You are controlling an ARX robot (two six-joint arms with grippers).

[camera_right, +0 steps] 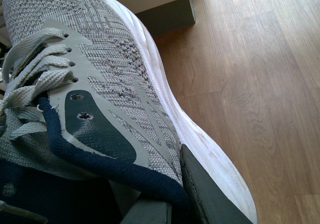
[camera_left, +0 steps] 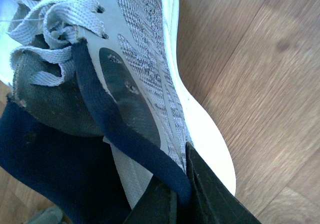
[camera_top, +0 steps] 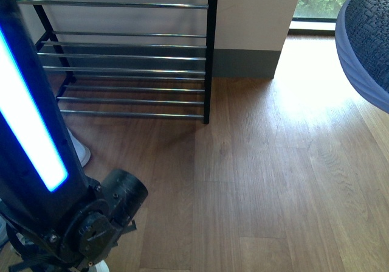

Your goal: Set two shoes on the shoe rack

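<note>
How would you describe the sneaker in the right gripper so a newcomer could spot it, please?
From the shoe rack by the wall, look across the wooden floor to the front view's upper right corner. The grey knit sneaker hangs there, its navy collar pinched by the right gripper. Another shoe shows only a white toe there, beside the left arm.

Shoe rack (camera_top: pixel 121 56) sits upper left of the frame, left arm (camera_top: pixel 36 150) crosses before it at lower left, and one shoe (camera_top: pixel 368 34) hangs at the upper right edge.
</note>
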